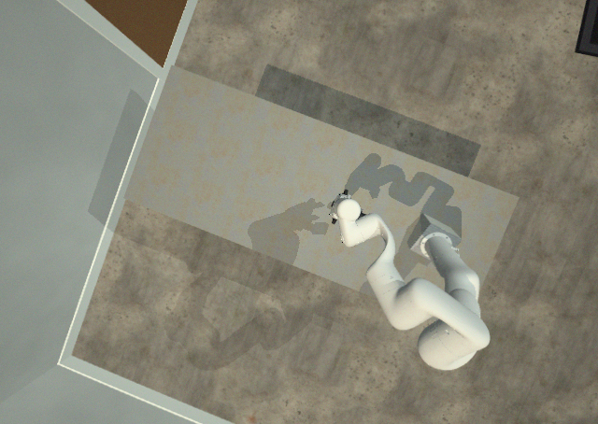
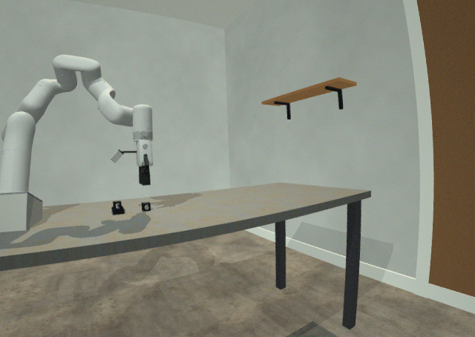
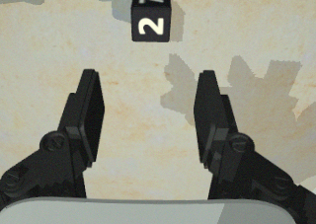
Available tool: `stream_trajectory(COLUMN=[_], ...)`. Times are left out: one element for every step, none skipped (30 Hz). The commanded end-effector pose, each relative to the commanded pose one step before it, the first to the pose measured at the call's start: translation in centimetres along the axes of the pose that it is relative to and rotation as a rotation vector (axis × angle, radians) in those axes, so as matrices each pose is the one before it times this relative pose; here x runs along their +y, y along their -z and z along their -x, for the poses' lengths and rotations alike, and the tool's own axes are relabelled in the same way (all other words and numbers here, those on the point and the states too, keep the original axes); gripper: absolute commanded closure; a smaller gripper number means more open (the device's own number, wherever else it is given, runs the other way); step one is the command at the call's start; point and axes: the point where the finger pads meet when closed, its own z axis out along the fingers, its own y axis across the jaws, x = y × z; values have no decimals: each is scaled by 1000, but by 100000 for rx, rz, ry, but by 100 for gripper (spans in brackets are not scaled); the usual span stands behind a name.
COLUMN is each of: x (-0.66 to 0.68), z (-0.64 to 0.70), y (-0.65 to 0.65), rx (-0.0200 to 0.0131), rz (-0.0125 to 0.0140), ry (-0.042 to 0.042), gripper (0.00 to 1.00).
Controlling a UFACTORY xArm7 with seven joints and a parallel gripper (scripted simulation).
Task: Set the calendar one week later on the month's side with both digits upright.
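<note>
A black number cube [image 3: 150,18] lies on the bare table top, with a white 2 on its upper face and a 7 on the face beyond it. In the exterior view the same cube [image 2: 145,206] shows a 6. My gripper [image 3: 148,89] [image 2: 144,180] is open and empty, and hangs well above this cube. To the cube's left stands the small black tray with the other cube [image 2: 117,207] in it; the face shown looks like a 3 or an E. In the overhead view my wrist [image 1: 348,209] hides the cubes and the tray.
The arm's base box [image 2: 17,211] stands on the table at the left. A wooden wall shelf [image 2: 309,91] hangs high at the right, far from the arm. The table's front edge [image 2: 184,235] runs well away from the cubes.
</note>
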Motion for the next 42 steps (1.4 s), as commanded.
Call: stream_trajectory(x=[-58,0,0,0,0,0,0,0,0,0,0,0,0,0,0,0,0,0,0,0,0,-1,-1,-1,0,0,-2,-2,-2,-2,-2,-1,0,2,4,7,8,3,14,12,8,0], z=[131,0,0,0,0,0,0,0,0,0,0,0,0,0,0,0,0,0,0,1,2,4,7,10,0,0,14,18,22,27,32,37,42,47,53,58,50,13,68,45,27,0], y=[242,0,0,0,0,0,0,0,0,0,0,0,0,0,0,0,0,0,0,0,0,-1,-1,-2,0,0,-2,-3,-4,-4,-5,-6,-6,-7,-7,-8,-6,-2,-8,-5,-3,0], rx=[-403,0,0,0,0,0,0,0,0,0,0,0,0,0,0,0,0,0,0,1,2,3,5,7,0,0,10,13,16,20,24,28,32,37,42,46,41,10,55,37,22,0], rz=[-85,0,0,0,0,0,0,0,0,0,0,0,0,0,0,0,0,0,0,1,3,5,8,11,0,0,15,19,23,27,31,34,37,40,41,42,34,8,40,25,14,0], ry=[-61,0,0,0,0,0,0,0,0,0,0,0,0,0,0,0,0,0,-10,-67,-178,-336,-537,-776,0,0,-1049,-1351,-1678,-2025,-2390,-2767,-3154,-3546,-3941,-4335,-3765,-960,-5108,-3427,-2056,0], gripper=[0,0,0,0,0,0,0,0,0,0,0,0,0,0,0,0,0,0,0,0,0,0,0,0,0,0,0,0,0,0,0,0,0,0,0,0,0,0,0,0,0,0])
